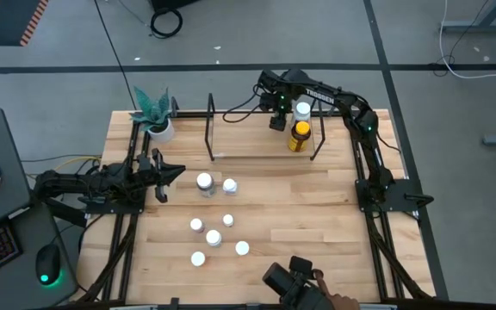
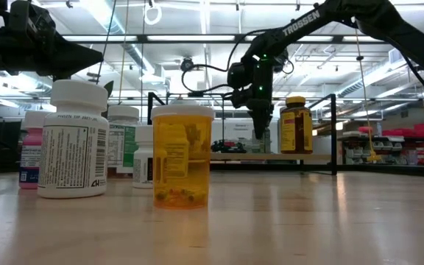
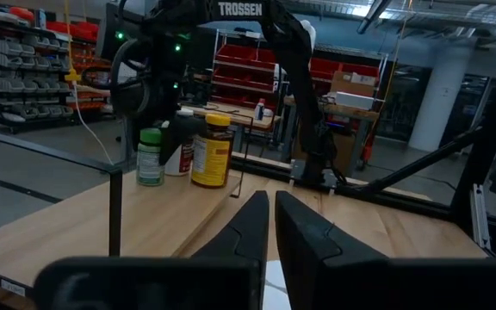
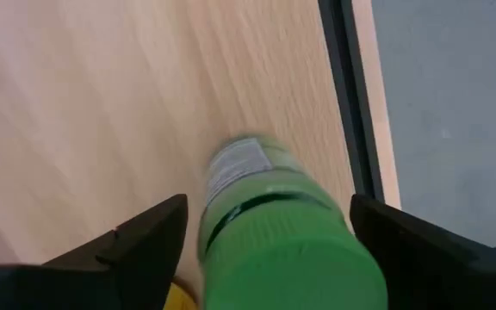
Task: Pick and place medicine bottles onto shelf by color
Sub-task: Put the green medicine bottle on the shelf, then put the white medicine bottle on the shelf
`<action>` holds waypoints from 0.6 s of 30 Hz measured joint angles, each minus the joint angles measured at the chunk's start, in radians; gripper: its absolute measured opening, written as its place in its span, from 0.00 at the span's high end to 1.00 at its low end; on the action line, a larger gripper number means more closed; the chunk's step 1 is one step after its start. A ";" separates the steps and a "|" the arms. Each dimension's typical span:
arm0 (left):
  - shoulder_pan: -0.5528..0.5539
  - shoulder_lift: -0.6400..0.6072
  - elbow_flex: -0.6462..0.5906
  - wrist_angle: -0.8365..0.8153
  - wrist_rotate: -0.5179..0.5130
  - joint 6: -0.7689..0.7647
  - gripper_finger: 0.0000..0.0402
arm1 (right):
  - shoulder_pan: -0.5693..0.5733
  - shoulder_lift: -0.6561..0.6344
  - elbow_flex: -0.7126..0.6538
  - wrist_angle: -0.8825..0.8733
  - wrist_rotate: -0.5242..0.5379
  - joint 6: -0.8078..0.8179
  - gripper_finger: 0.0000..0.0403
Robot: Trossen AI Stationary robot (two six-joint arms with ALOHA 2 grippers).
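Observation:
My right gripper points down over the shelf at the table's far side. It is open, and its fingers stand on either side of a green-capped green bottle, with a gap showing on each side. The bottle stands upright on the shelf board, beside a white bottle and an amber bottle with a yellow cap. Several white-capped bottles stand on the table's middle. My left gripper waits shut at the table's left.
A potted plant stands at the far left corner. Black wire uprights frame the shelf. At the near edge is a black hand-held control device, with a person's hand beside it. An orange bottle and a white one stand close to the low camera.

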 joint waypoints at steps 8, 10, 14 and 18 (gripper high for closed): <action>0.000 0.000 0.000 0.000 0.000 0.000 0.90 | 0.009 0.000 0.046 -0.032 0.000 0.005 0.11; 0.000 0.000 0.000 0.000 0.000 0.000 0.91 | 0.014 0.000 0.062 -0.033 -0.002 0.007 0.10; 0.000 0.000 0.000 0.000 0.000 0.000 0.92 | 0.028 0.000 0.094 -0.033 -0.005 0.007 0.10; 0.000 0.000 0.000 0.000 0.000 0.000 0.93 | 0.046 0.000 0.120 -0.037 -0.008 0.007 0.09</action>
